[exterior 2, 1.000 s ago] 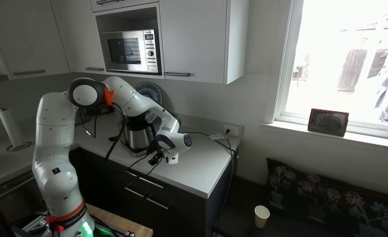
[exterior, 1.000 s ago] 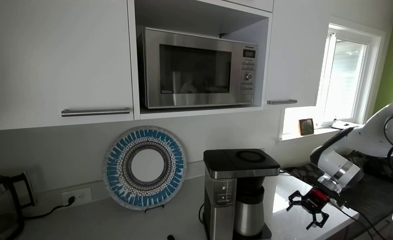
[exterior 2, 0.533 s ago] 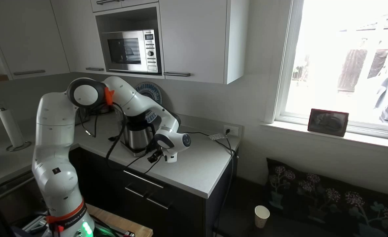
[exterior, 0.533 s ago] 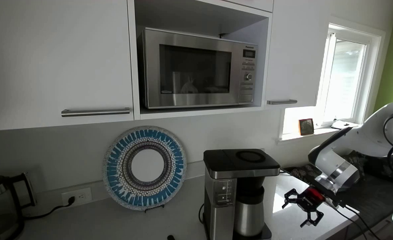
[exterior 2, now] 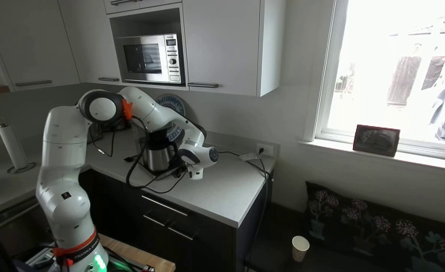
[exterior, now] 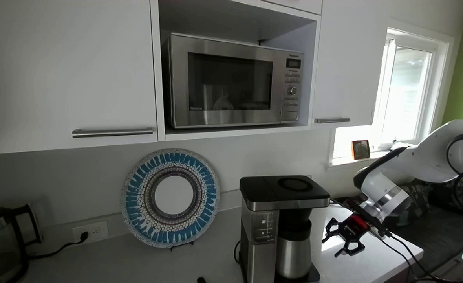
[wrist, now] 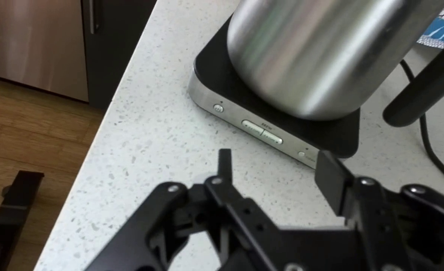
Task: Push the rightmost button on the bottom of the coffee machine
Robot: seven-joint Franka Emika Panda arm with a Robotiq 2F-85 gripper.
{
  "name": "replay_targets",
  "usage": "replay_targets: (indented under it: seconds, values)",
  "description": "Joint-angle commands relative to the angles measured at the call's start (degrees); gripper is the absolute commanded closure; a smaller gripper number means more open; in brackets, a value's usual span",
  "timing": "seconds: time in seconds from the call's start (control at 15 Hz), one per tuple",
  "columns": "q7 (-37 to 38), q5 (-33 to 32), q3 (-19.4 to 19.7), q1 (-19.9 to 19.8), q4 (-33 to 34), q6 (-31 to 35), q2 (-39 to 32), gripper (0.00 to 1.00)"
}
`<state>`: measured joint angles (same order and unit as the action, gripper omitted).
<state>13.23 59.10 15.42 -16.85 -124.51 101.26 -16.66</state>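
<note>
The coffee machine (exterior: 258,255) stands on the counter with its steel carafe (exterior: 294,255) in place; the carafe also shows in an exterior view (exterior 2: 157,159), partly behind my arm. In the wrist view its base (wrist: 222,67) has a silver front edge with a round power button (wrist: 218,108), a long split brew button (wrist: 262,131) and a small round rightmost button (wrist: 301,154). My gripper (wrist: 274,154) is partly open and empty in front of the base. Its right fingertip overlaps the edge's right end in view, just beside the small button. Contact cannot be told. In an exterior view my gripper (exterior: 330,248) is right of the carafe.
The white counter (exterior 2: 222,189) ends at a front edge close to my arm. A black cable (wrist: 429,143) lies right of the base. The carafe handle (wrist: 421,86) juts out. A patterned round plate (exterior: 172,196) leans on the wall. The microwave (exterior: 231,78) sits above.
My gripper has moved toward the coffee machine, left and slightly up in an exterior view. The fingers have partly closed. The coffee machine has not moved.
</note>
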Motion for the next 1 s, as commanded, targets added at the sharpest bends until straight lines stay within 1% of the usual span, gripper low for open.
replay_targets:
  seconds: [0.0,0.07,0.13,0.27,0.93]
  values:
    - [0.7,0.3,-0.4,1.1,3.0,1.3,-2.9,0.71]
    - [0.7,0.3,-0.4,1.2,3.6,1.5,-3.4,0.77]
    - [0.8,0.2,-0.5,1.4,3.9,1.9,-3.8,0.86]
    - [1.3,0.3,-0.7,1.7,4.5,1.6,-4.6,0.99]
    - [2.7,0.9,-1.2,2.8,4.9,3.2,-6.5,1.0]
